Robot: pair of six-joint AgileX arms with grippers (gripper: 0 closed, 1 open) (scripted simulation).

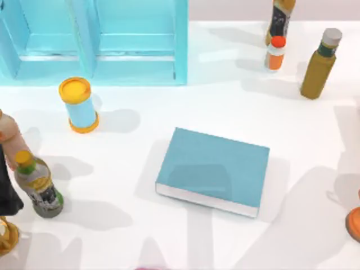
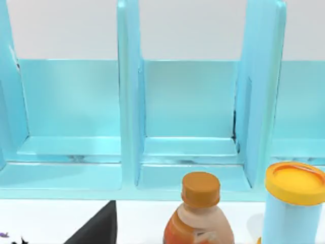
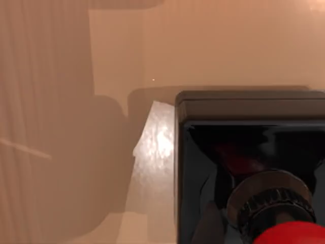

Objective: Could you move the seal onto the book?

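Note:
The book (image 1: pixel 214 169), thick with a plain teal cover and white page edges, lies flat in the middle of the table. The seal (image 3: pixel 249 152) sits very close under the right wrist camera. It is a black square block with a metal collar and a glossy red knob (image 3: pixel 292 236), seen from above on a pale surface. My left arm (image 1: pixel 8 191) is a dark shape at the table's left edge, beside the bottles.
A light-blue cabinet (image 1: pixel 95 39) stands along the back left. A blue can with a yellow lid (image 1: pixel 79 104) and a green-labelled bottle (image 1: pixel 38 185) are on the left. An orange-capped bottle (image 1: pixel 275 53) and an olive bottle (image 1: pixel 320 64) stand back right. An orange object (image 1: pixel 354 225) sits at the right edge.

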